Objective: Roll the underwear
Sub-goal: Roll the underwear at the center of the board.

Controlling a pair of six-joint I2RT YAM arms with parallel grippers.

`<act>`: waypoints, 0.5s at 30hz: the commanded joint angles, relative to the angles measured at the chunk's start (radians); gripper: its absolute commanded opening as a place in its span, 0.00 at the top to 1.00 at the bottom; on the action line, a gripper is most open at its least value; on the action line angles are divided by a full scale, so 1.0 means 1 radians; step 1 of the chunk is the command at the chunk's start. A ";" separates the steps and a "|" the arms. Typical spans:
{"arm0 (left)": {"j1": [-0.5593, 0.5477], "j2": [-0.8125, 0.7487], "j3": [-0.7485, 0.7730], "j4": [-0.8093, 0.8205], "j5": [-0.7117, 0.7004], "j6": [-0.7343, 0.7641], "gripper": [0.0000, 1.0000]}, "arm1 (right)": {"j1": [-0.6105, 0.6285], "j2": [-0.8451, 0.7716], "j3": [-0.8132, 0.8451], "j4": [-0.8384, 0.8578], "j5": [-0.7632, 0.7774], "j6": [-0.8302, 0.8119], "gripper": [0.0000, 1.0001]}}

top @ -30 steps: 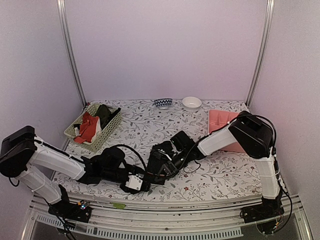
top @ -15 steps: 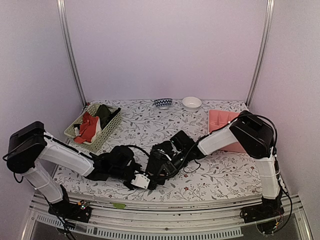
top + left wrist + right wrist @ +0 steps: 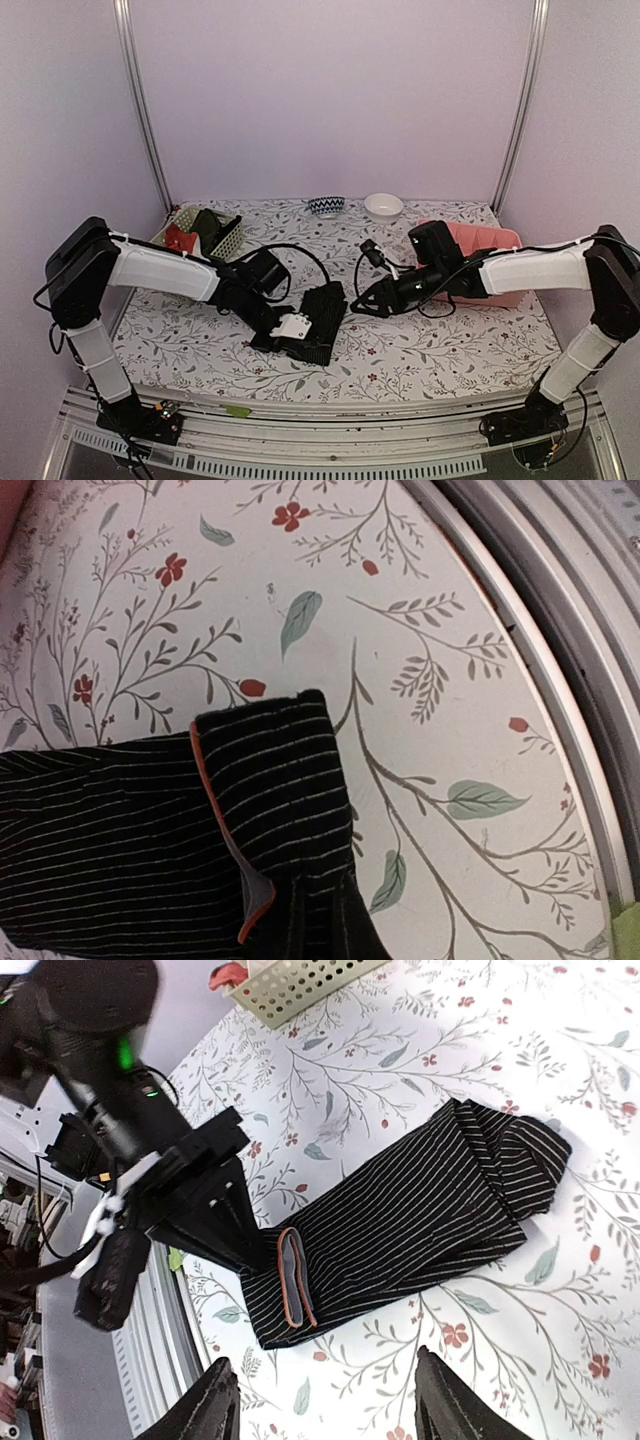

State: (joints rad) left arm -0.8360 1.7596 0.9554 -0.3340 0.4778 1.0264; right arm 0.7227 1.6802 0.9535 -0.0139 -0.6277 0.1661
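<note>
Underwear (image 3: 318, 318), black with pale stripes, lies flat as a long folded strip mid-bench (image 3: 450, 340), presumably laid out so it can be rolled from one end. Left jaws sit at the near, orange-edged hem (image 3: 290, 1290), pressed together and apparently pinching that edge, likely to start the roll. Right jaws are spread wide and empty, hovering just right of the strip, not touching it.
</note>
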 commanded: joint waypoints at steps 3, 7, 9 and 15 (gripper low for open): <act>0.064 0.190 0.191 -0.423 0.178 0.031 0.96 | 0.044 -0.280 -0.242 0.105 0.231 0.111 0.38; 0.098 0.335 0.303 -0.577 0.229 0.052 0.97 | 0.125 -0.352 -0.302 0.093 0.325 0.115 0.38; 0.107 0.379 0.345 -0.629 0.235 0.071 0.97 | 0.185 -0.341 -0.303 0.085 0.369 0.098 0.38; 0.127 0.495 0.464 -0.758 0.259 0.118 0.98 | 0.330 -0.156 -0.191 0.084 0.473 -0.016 0.38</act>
State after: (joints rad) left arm -0.7155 2.1380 1.3998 -0.9218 0.7982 1.1023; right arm 0.9844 1.4178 0.6819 0.0532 -0.2684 0.2333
